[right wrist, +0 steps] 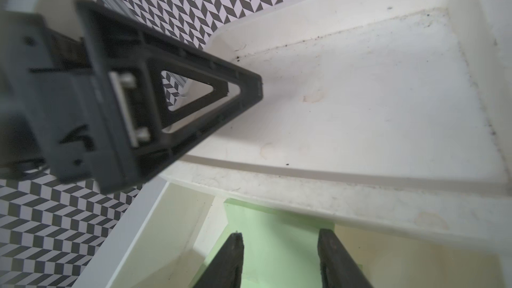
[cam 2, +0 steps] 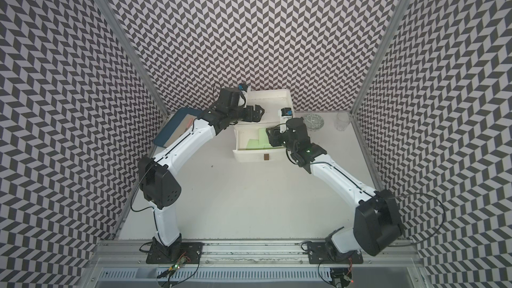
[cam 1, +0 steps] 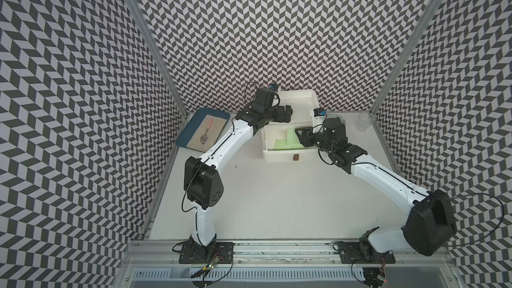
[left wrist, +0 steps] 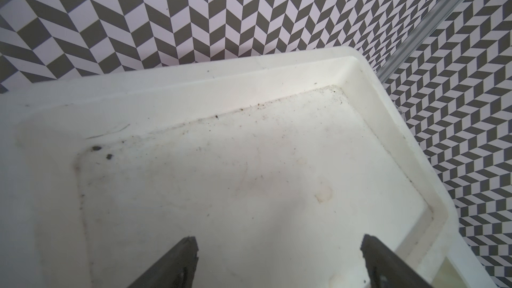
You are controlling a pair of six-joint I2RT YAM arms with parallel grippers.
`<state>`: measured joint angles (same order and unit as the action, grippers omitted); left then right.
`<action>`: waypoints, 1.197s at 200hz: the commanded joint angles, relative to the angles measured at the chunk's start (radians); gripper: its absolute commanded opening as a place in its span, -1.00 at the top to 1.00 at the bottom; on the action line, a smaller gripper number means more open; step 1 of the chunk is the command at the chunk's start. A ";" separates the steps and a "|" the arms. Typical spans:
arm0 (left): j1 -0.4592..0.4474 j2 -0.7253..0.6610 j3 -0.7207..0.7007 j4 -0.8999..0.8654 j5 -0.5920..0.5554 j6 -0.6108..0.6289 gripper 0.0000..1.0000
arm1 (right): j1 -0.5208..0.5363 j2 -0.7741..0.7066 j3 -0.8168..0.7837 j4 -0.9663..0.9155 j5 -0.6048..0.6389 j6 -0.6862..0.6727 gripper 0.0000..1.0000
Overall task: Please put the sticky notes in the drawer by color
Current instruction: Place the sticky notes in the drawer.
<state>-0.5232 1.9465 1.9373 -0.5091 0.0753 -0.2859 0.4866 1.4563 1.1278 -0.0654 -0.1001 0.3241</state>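
A white drawer unit (cam 1: 313, 98) stands at the back, its drawer (cam 1: 279, 157) pulled out toward me. Pastel green sticky notes (cam 1: 292, 137) (cam 2: 260, 137) lie overlapping on the drawer floor, and their far edge runs under the unit's top in the right wrist view (right wrist: 277, 225). My right gripper (cam 1: 299, 136) (right wrist: 279, 241) hovers over them, jaws apart with nothing between them. My left gripper (cam 1: 288, 112) (left wrist: 278, 245) hangs open over the unit's bare top tray (left wrist: 249, 162). One of its fingers (right wrist: 207, 59) shows in the right wrist view.
A blue tray (cam 1: 191, 123) holding a cloth and a spoon (cam 1: 206, 134) leans at the back left. A patterned glass bowl (cam 2: 314, 121) and a glass tumbler (cam 1: 364, 121) stand at the back right. A small brown handle (cam 1: 296, 157) sticks out of the drawer front.
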 commanded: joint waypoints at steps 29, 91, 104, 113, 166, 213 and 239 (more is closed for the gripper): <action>0.020 -0.012 -0.030 -0.037 -0.005 -0.012 -0.92 | -0.002 0.072 0.085 -0.067 -0.103 -0.042 0.08; 0.021 -0.006 -0.028 -0.034 0.007 -0.011 -0.92 | 0.004 -0.008 0.111 -0.146 -0.085 -0.063 0.09; 0.022 0.005 -0.021 -0.041 0.009 -0.006 -0.92 | 0.013 -0.072 0.076 -0.141 -0.081 -0.064 0.09; 0.024 0.019 -0.005 -0.055 0.009 -0.006 -0.92 | 0.022 -0.117 0.054 -0.151 -0.078 -0.069 0.09; 0.026 0.061 0.036 -0.051 0.042 -0.016 -0.92 | 0.155 -0.393 -0.183 -0.202 -0.021 -0.027 0.08; 0.026 0.074 0.008 -0.041 0.058 -0.022 -0.92 | 0.262 -0.443 -0.396 -0.029 -0.010 0.059 0.08; 0.026 0.064 -0.018 -0.036 0.059 -0.023 -0.92 | 0.261 -0.407 -0.413 0.047 0.079 0.068 0.07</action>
<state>-0.5117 1.9732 1.9652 -0.4953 0.1234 -0.2863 0.7460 1.0325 0.7139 -0.1799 -0.1150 0.3599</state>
